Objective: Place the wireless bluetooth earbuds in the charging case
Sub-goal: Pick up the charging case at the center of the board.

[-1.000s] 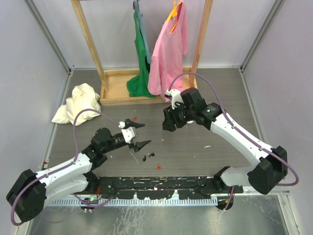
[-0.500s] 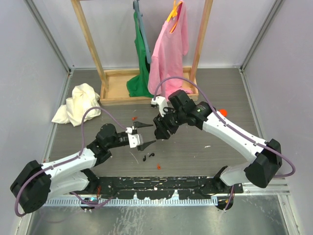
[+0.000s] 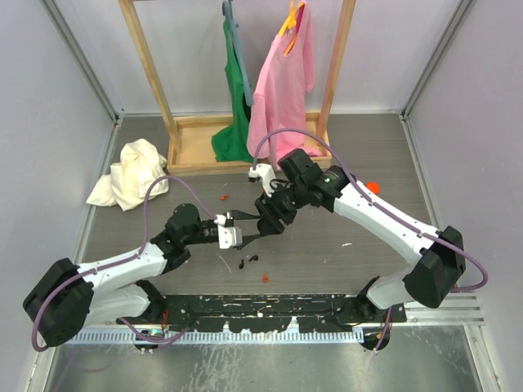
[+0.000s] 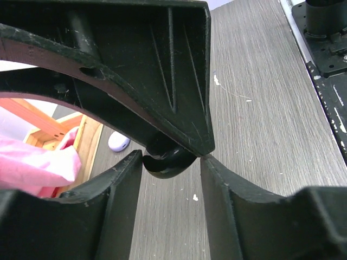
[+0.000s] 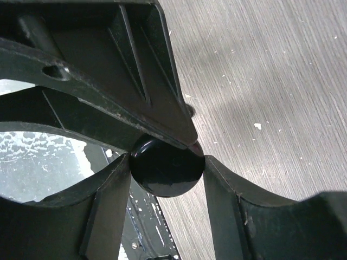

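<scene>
A glossy black round charging case [image 5: 165, 172] sits between the fingertips of my right gripper [image 5: 167, 162], which is shut on it above the table's middle. My left gripper [image 4: 172, 160] has come in from the opposite side. Its fingertips close on the same case [image 4: 168, 166], and one right-gripper finger overlaps the top. In the top view the two grippers meet tip to tip, left gripper [image 3: 255, 226] against right gripper [image 3: 270, 220], and the case is hidden between them. Two small black earbuds [image 3: 249, 261] lie on the grey table just below the grippers.
A wooden clothes rack [image 3: 196, 147] with a green garment [image 3: 237, 122] and a pink shirt [image 3: 282, 90] stands at the back. A white cloth [image 3: 131, 173] lies at the left. A lavender oval object [image 4: 118, 142] rests near the rack base. Small red bits [image 3: 265, 278] dot the floor.
The left gripper moved right toward the right gripper and narrowed its jaws around the case. The right arm brought the case leftward and a little nearer.
</scene>
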You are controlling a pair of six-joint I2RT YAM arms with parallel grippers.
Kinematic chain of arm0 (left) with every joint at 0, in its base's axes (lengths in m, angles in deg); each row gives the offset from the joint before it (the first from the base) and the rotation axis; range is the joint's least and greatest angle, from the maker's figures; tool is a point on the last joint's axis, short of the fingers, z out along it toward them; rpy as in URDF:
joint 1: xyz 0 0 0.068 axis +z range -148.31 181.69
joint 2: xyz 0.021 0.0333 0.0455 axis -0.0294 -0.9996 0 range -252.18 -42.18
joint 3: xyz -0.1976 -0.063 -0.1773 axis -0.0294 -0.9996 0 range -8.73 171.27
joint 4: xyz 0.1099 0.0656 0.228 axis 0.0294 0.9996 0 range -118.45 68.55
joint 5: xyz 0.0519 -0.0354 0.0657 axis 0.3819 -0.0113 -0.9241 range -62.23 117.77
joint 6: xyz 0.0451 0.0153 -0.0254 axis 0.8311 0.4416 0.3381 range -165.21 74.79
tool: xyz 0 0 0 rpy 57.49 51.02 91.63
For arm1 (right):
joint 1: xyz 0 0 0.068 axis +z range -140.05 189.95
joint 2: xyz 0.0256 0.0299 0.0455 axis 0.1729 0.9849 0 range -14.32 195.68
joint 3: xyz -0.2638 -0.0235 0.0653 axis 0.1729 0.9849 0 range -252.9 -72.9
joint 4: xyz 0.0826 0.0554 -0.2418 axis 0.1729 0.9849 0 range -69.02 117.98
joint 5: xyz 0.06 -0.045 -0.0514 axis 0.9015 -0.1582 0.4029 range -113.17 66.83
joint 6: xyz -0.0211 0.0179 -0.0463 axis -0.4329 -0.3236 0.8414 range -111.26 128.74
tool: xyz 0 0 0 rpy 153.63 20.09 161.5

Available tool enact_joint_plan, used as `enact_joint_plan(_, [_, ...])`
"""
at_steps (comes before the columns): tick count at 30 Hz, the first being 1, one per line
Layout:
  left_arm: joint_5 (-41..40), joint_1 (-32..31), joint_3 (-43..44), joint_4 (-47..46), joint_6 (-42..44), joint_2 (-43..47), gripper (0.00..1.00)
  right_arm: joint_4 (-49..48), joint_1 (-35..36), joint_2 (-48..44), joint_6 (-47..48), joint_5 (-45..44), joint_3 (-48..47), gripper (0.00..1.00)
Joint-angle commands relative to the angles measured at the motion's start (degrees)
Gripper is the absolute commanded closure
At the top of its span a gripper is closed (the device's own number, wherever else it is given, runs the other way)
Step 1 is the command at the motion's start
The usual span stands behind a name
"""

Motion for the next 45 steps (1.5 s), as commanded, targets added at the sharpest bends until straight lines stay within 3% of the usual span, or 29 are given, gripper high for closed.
enact_joint_plan(1, [2.7, -0.6, 2.5, -4.6, 1.1, -0.7, 0.55, 1.0, 0.3, 0.6, 1.8, 3.7, -3.5, 0.55])
enact_joint_plan(8, [2.6, -0.9, 2.6, -4.1, 2.5, -1.6, 0.60, 3.2, 0.3, 2.5, 2.4, 4.3, -5.2, 0.54])
enact_joint_plan(23, [-2.0, -1.4, -0.2, -5.2, 0.3, -1.9, 0.99, 1.3, -0.5, 0.4, 3.1, -1.5, -6.5, 0.34])
enact_joint_plan(27, [-5.8, -1.4, -2.5, -8.6, -4.9, -0.8, 1.00, -5.0, -2.0, -3.5, 1.9, -3.8, -3.6, 0.29])
enact_joint_plan(33, [-15.7, -1.3, -3.8, -5.7, -13.6, 3.4, 1.00, -17.1, -3.8, -9.6, 1.6, -3.1, 4.2, 0.28])
enact_joint_plan(45, [-20.2, 1.6, -3.7, -4.0, -38.3, 8.0, 1.00, -43.5, -4.2, -21.8, 3.0, 6.1, 24.2, 0.29])
